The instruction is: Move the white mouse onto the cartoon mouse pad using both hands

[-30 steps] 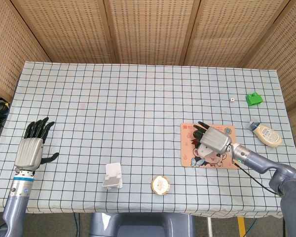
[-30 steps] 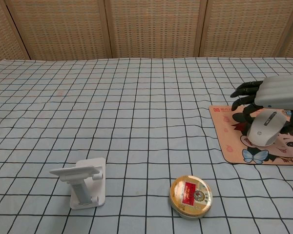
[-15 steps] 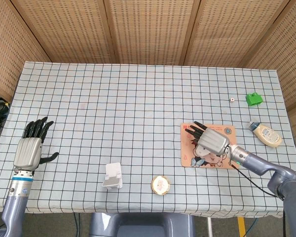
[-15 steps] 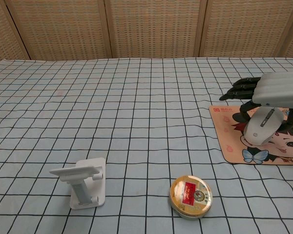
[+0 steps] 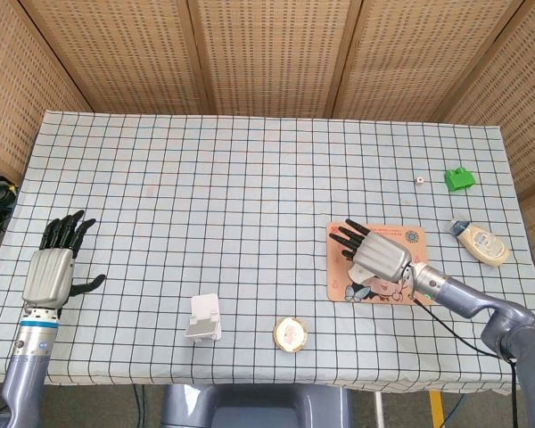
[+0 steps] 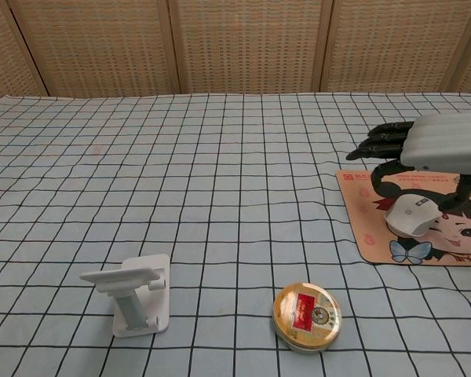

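Observation:
The white mouse (image 6: 414, 215) lies flat on the cartoon mouse pad (image 6: 369, 228), near its middle. My right hand (image 6: 433, 148) hovers just over it with fingers stretched out to the left; the thumb curls down beside the mouse without gripping it. In the head view the right hand (image 5: 375, 253) covers the mouse and much of the pad (image 5: 340, 282). My left hand (image 5: 52, 267) hovers far away at the table's left edge, fingers spread, holding nothing; the chest view does not show it.
A white phone stand (image 5: 202, 318) and a round tin (image 5: 290, 333) sit near the front edge, left of the pad. At the right are a cream bottle (image 5: 481, 242), a green block (image 5: 459, 178) and a small die (image 5: 419, 181).
The right hand's fingers have straightened and let go of the mouse, which has settled lower and flatter on the pad. The left hand has barely moved.

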`<state>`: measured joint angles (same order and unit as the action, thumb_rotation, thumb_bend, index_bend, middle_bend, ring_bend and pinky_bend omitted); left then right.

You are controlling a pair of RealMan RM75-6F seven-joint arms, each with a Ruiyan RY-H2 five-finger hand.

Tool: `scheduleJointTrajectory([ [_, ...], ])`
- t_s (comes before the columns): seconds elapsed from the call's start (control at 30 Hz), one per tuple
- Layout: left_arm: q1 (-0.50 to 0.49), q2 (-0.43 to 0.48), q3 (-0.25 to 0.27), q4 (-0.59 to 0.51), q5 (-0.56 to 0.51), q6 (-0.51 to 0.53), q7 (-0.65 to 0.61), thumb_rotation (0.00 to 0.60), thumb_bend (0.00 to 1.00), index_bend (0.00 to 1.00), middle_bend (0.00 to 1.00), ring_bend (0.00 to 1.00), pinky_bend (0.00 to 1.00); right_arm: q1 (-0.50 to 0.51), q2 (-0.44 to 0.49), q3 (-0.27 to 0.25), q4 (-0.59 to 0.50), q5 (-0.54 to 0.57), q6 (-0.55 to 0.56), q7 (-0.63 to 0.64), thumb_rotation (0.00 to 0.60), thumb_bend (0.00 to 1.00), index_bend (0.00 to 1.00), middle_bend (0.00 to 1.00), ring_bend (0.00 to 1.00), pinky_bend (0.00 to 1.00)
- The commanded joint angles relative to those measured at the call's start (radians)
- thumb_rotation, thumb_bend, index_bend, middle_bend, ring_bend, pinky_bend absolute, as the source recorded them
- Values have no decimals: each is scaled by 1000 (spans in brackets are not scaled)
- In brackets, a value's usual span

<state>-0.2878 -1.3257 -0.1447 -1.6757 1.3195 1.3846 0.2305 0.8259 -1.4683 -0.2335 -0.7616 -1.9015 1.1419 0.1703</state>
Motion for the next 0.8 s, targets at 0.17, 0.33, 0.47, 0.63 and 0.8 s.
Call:
scheduleJointTrajectory([
  [0.17,2,5,-3,-3,-2,2,-9,600,164,120,0,0,0,-21,13,36,-40,58,-16,-11,600,161,216,0,0,0],
  [0.33,3,7,-5,-1,-6,1,-10,600,163,120,0,0,0,-83,29,130,-119,191,19,2,600,137,176,0,0,0],
  [0.47,5,6,-7,3,-4,11,-4,600,164,119,0,0,0,-117,34,177,-149,255,40,-9,600,128,167,0,0,0],
  [0.63,8,0,-12,15,-2,27,10,600,164,107,0,0,0,-174,35,237,-183,336,92,6,600,122,145,0,0,0],
  [0.8,7,-13,-9,42,6,34,26,600,165,81,0,0,0,-312,54,311,-288,486,179,122,600,112,82,0,0,0],
])
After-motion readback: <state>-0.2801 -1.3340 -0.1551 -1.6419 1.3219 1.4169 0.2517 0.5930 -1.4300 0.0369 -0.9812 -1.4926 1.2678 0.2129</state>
